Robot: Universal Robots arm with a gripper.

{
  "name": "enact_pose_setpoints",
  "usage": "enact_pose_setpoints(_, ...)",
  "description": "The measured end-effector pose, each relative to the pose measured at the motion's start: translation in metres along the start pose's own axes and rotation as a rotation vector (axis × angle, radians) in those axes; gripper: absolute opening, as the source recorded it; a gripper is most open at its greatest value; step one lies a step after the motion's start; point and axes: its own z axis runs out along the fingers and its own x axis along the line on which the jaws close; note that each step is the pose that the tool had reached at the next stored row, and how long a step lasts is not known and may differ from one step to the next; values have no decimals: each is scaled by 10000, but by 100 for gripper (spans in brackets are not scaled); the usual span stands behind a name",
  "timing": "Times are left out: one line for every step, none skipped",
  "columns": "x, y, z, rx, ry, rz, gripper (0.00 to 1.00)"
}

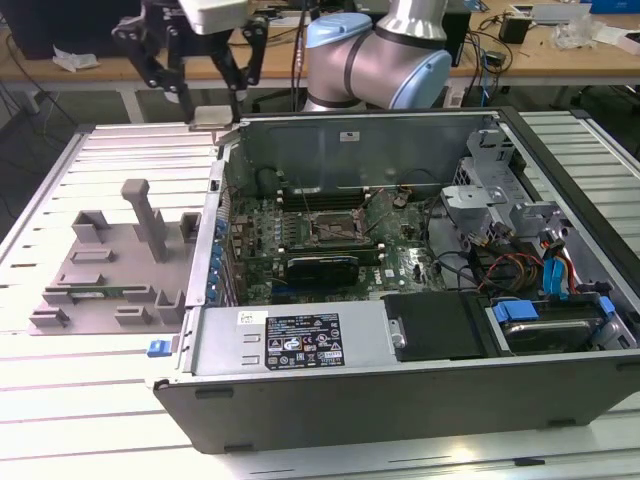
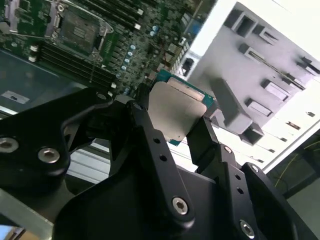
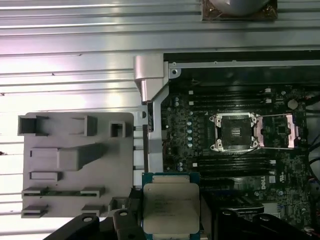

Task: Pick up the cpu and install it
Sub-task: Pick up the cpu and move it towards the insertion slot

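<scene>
My gripper [image 1: 213,100] hangs high above the table, over the back corner of the computer case at the exterior view's left. It is shut on the cpu [image 1: 213,117], a flat square chip with a silver top. In both wrist views the cpu [image 2: 175,110] [image 3: 171,205] sits between the black fingers [image 2: 202,140], its greenish rim showing. The gripper [image 3: 171,225] and chip are beside the case wall, apart from the socket [image 3: 232,131]. That socket [image 1: 335,228] [image 2: 80,30] lies open on the motherboard with its metal load plate [image 3: 280,131] flipped aside.
A grey fixture tray [image 1: 110,265] [image 3: 75,160] lies on the slatted table beside the case, with an upright post [image 1: 148,215] and a green memory stick [image 1: 95,293]. The open case [image 1: 300,345] holds a drive cage [image 1: 490,190], cables and a power supply. The arm [image 1: 380,60] stands behind.
</scene>
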Motion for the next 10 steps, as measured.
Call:
enact_pose_setpoints(-66, 3, 1, 0, 1, 1, 54)
enact_pose_setpoints(-118, 5, 2, 0, 0, 1, 54)
enact_pose_setpoints(-161, 6, 3, 0, 0, -1, 54)
enact_pose_setpoints(-201, 8, 3, 0, 0, 0, 54)
enact_pose_setpoints(-241, 10, 3, 1, 2, 2, 54)
enact_pose_setpoints(-328, 13, 5, 0, 1, 0, 54)
enact_pose_setpoints(-397, 16, 6, 0, 1, 2, 54)
enact_pose_setpoints(-444, 18, 7, 0, 1, 1, 54)
enact_pose_setpoints(-504, 20, 8, 0, 1, 0, 54)
enact_pose_setpoints(-554, 22, 9, -1, 1, 1, 54)
